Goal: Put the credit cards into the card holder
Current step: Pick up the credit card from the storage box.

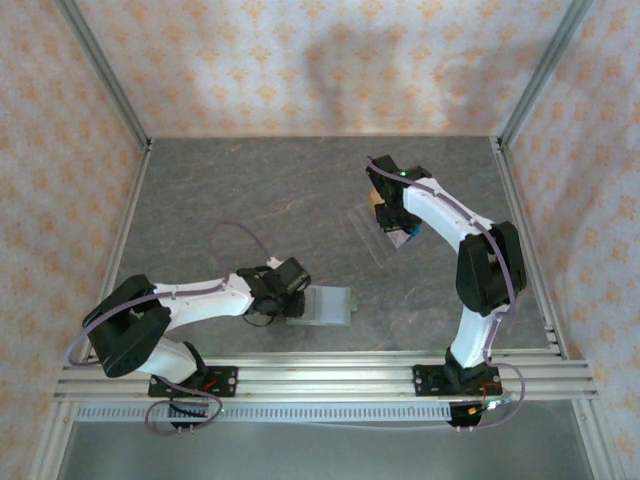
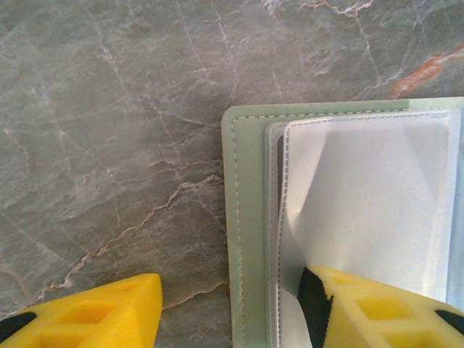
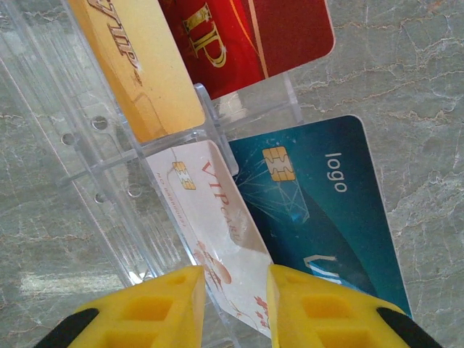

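Left pincer [image 2: 230,297] spread, one finger [image 2: 80,315] on the bench [image 2: 109,145] and the other on the pale pocket of the open card holder [image 2: 250,217], which lies flat. Right pincer [image 3: 235,290] part open above the pale card [image 3: 206,210] in the clear tray [image 3: 94,167], not yet gripping it. Gold card [image 3: 145,65] and red card [image 3: 268,36] stand behind it, with the blue card [image 3: 319,210] just beside.
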You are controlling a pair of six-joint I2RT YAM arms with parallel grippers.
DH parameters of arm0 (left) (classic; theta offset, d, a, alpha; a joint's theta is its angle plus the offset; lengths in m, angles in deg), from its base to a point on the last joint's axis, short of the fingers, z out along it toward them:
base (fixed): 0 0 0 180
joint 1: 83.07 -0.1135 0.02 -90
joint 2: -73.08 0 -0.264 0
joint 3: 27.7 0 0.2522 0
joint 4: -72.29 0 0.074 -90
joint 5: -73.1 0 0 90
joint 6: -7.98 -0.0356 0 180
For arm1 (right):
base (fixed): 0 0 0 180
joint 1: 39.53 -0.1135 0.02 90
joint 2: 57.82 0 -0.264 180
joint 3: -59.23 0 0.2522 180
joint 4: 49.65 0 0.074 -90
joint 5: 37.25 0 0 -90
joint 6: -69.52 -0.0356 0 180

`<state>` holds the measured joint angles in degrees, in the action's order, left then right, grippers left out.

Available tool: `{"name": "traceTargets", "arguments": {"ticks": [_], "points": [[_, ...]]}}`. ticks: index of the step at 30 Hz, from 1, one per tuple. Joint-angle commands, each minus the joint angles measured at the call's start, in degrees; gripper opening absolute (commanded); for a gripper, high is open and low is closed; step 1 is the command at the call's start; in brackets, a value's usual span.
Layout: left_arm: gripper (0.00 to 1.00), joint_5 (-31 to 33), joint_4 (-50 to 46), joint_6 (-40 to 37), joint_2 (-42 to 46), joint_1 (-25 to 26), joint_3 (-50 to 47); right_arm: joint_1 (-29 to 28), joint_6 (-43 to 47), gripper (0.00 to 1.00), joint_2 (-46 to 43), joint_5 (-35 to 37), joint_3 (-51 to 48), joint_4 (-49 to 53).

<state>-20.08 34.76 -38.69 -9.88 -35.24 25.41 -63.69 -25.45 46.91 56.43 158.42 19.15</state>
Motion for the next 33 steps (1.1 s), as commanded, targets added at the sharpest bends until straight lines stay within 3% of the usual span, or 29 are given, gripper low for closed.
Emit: {"name": "traceTargets", "arguments": {"ticks": [1, 15, 25, 33], "points": [[0.55, 0.4, -1.5, 0.7, -1.0, -0.5, -2.4, 0.2, 1.0, 0.28, 0.2, 1.8, 1.8, 0.0], [0.55, 0.1, -1.3, 0.7, -1.2, -0.5, -2.9, 0.3, 1.2, 0.28, -1.7, 0.2, 2.2, -1.0], [0.55, -0.1, -1.1, 0.9, -1.6, -0.5, -2.9, 0.6, 1.9, 0.28, 0.4, 4.3, 4.4, -0.5], [0.55, 0.0, -1.0, 0.7, -2.1, -0.5, -2.7, 1.0, 2.4, 0.28, 1.9, 1.8, 4.0, -0.1]]}}
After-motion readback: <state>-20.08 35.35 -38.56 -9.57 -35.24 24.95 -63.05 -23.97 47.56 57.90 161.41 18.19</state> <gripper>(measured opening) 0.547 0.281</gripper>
